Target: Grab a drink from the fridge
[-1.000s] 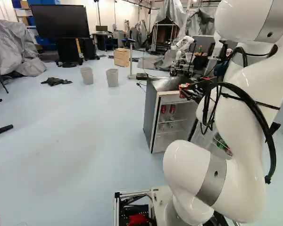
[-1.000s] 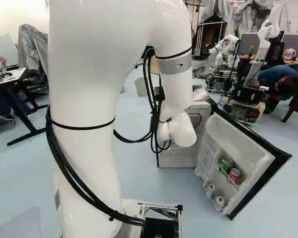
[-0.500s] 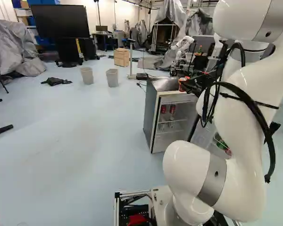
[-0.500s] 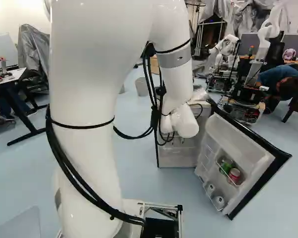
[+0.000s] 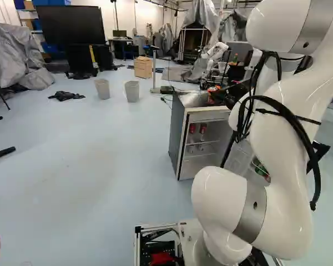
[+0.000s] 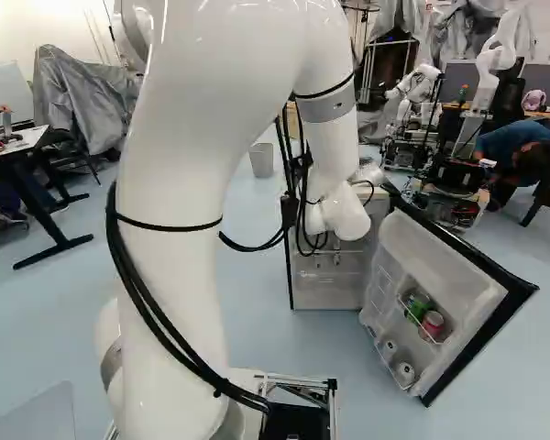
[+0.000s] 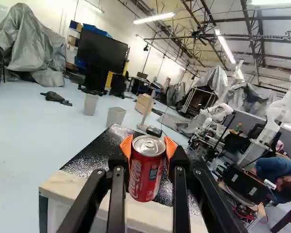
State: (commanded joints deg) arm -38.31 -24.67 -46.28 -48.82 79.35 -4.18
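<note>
In the left base view my gripper (image 5: 216,95) is over the top of the small fridge (image 5: 177,130), at its right side. A red can (image 7: 146,170) stands between the orange pads in the wrist view, and my gripper (image 7: 148,148) is shut on it from two sides. Beneath it lies the dark fridge top (image 7: 94,150); whether the can touches it I cannot tell. The fridge door (image 6: 454,266) hangs open. Red cans (image 5: 203,128) are on an inside shelf, and a green can (image 6: 419,305) and a red can (image 6: 432,323) sit in a door rack.
Two grey bins (image 5: 131,91) and a wooden box (image 5: 143,67) are on the floor beyond the fridge. Another robot (image 6: 489,78) stands far behind the open door, with a person crouching beside it. A table (image 6: 18,151) is at the left of the right base view.
The arm has lifted and reached farther over the fridge top, the red can moving with the gripper. Fridge, door and base have not shifted.
</note>
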